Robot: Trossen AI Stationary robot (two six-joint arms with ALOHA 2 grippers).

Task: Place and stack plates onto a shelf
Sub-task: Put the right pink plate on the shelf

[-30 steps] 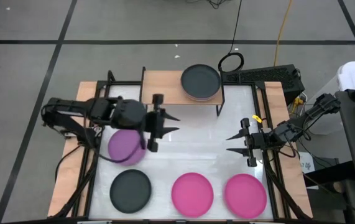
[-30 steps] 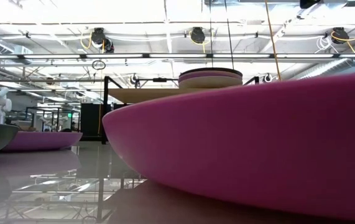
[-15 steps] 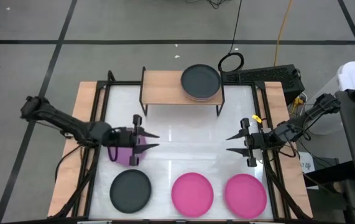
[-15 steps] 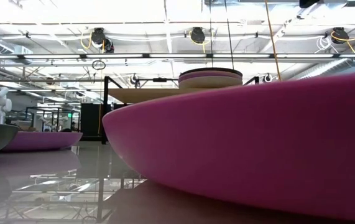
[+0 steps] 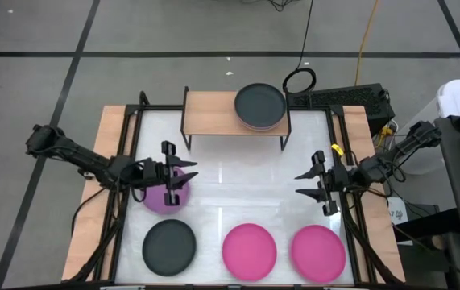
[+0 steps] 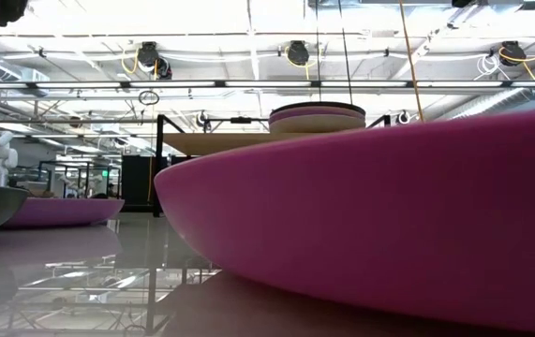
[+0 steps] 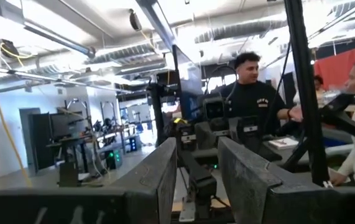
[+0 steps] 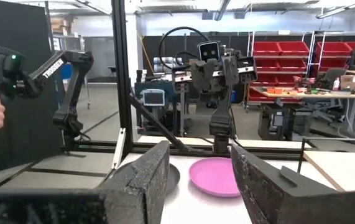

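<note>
Plates lie in two places for you: four loose on the counter [image 5: 238,189] and a stack on the shelf [image 5: 213,113]. Going left to right along the near edge, you have a black plate [image 5: 170,246], then a hot pink plate [image 5: 250,248], then a second hot pink plate [image 5: 318,250], each apart from its neighbour. Just behind the black one sits a purple plate [image 5: 165,196], partly covered from above by your left gripper [image 5: 180,174]. That gripper hovers over the purple plate's far edge with its jaws part open and nothing between them; your left wrist view looks level across the room, its two dark fingers [image 7: 158,180] a little apart.

At the far side of the counter stands the shelf, its light-wood top bare on the left half. On its right half rests the stack, a black top plate [image 5: 259,103] over paler ones; the low view shows purple and beige rims beneath it.

Your right gripper [image 5: 312,183] waits above the counter's right side, behind the second hot pink plate, jaws part open and empty. Its wrist view faces the left arm across the counter, with the purple plate in between
</note>
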